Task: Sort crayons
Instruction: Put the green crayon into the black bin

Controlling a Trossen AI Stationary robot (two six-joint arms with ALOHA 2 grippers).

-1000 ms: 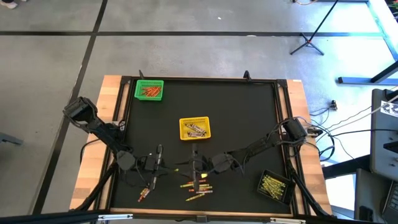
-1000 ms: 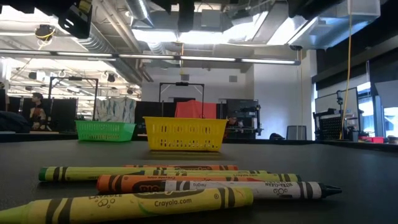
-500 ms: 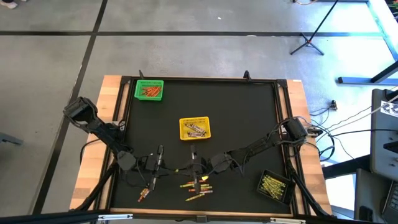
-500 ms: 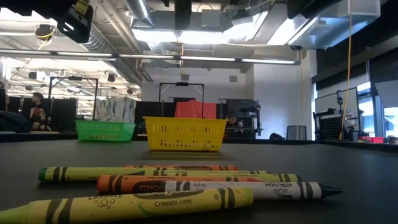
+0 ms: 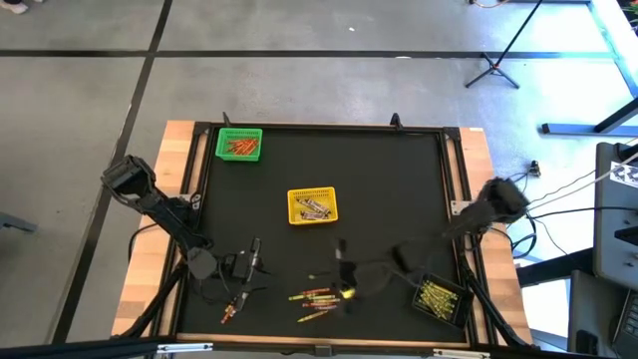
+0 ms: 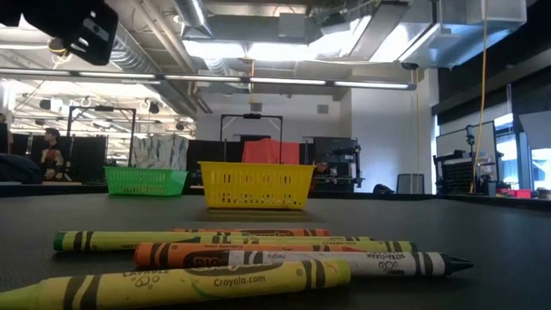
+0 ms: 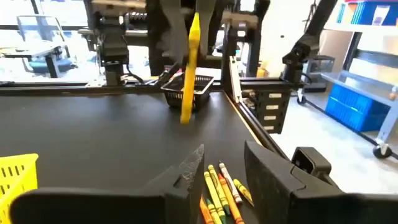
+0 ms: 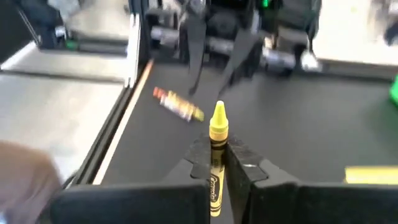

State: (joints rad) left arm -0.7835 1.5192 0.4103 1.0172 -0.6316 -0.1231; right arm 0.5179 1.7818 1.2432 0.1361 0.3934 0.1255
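Crayons are what we are sorting, and one yellow crayon (image 8: 217, 152) is sitting pinched between the closed jaws of our right gripper (image 8: 217, 163), its tip rising clear past them, long axis running along the fingers. We are judging the pinch shallow: a quick swing could be twisting the crayon loose or letting it fall short of the black basket (image 5: 439, 297), which is lying beyond the jaws. Our left gripper (image 7: 217, 180) is standing with jaws parted and nothing between them, just above the loose crayons (image 7: 219, 191), which are lying lengthwise away from those jaws. Farther off, a dropped bunch of crayons is resting aslant.
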